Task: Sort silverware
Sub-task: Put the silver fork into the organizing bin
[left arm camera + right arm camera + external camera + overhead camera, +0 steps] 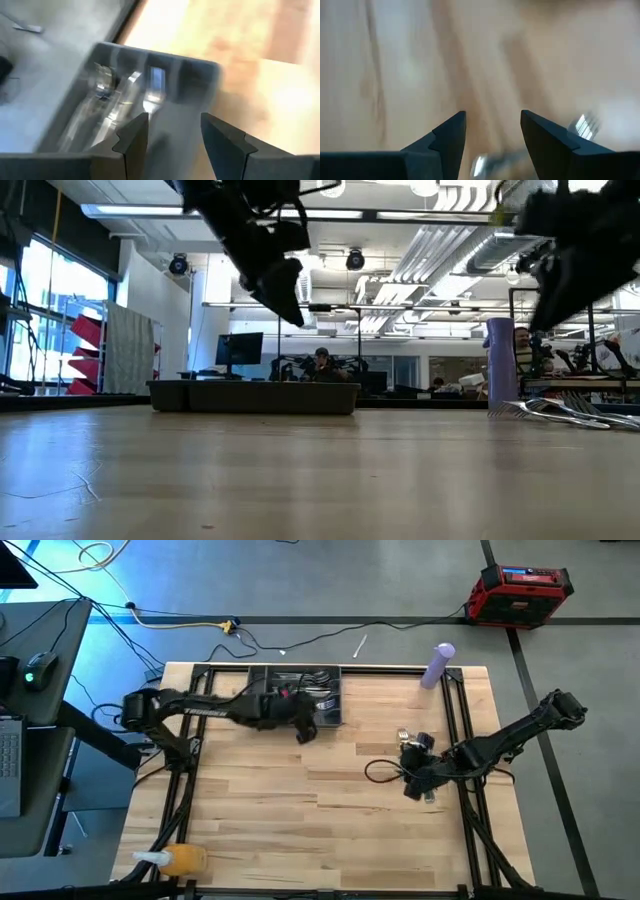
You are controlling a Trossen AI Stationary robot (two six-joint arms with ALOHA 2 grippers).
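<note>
Left gripper, dark, two-fingered: hanging open and empty over the near edge of the dark grey compartmented tray at the table's far side, its fingers spread with only tray floor showing between them. Sorted shiny silver metal silverware is lying in the tray's slots, long axes running along the compartments; the left wrist view is showing a fork with tines away from the gripper and rounded spoon bowls beside it, detail the high view is reducing to pale glints. Right gripper, same build: hovering open over the light wooden table on its right side, nothing between its fingers. A loose heap of slim bright pieces is lying beneath and just beside it; the low view is showing fork tines pointing toward the tray side, near an upright lavender cylindrical bottle.
</note>
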